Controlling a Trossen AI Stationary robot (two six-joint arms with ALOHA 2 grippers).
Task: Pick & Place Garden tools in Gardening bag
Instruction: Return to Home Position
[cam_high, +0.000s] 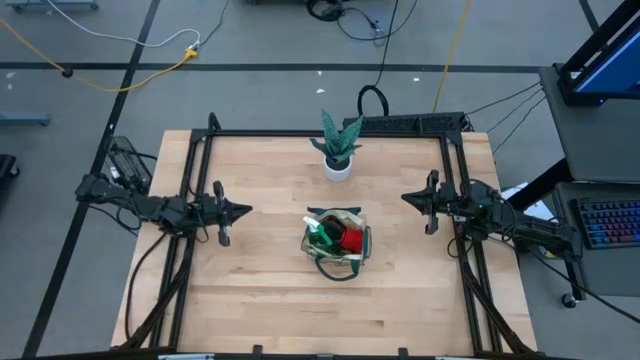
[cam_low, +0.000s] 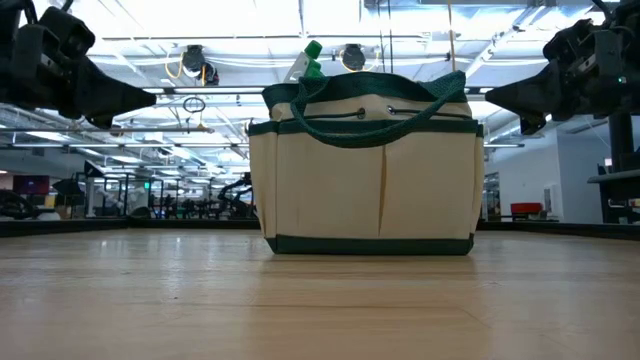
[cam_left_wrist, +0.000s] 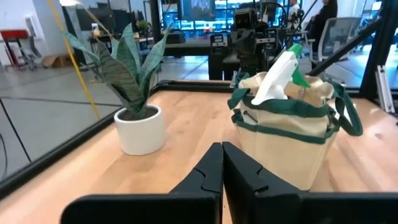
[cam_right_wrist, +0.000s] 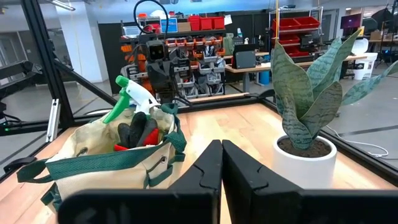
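My left gripper (cam_high: 240, 210) and right gripper (cam_high: 410, 198) are both pressed shut and empty, with the gardening bag (cam_high: 337, 240) between them, well apart from each. I judge it soft and light, best gripped by its 2 loop handles (cam_right_wrist: 34, 171).

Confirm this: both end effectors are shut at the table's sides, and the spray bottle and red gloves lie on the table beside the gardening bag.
Wrong in one point: the spray bottle and red gloves sit inside the gardening bag, not beside it, as the right wrist view shows. The rest holds.
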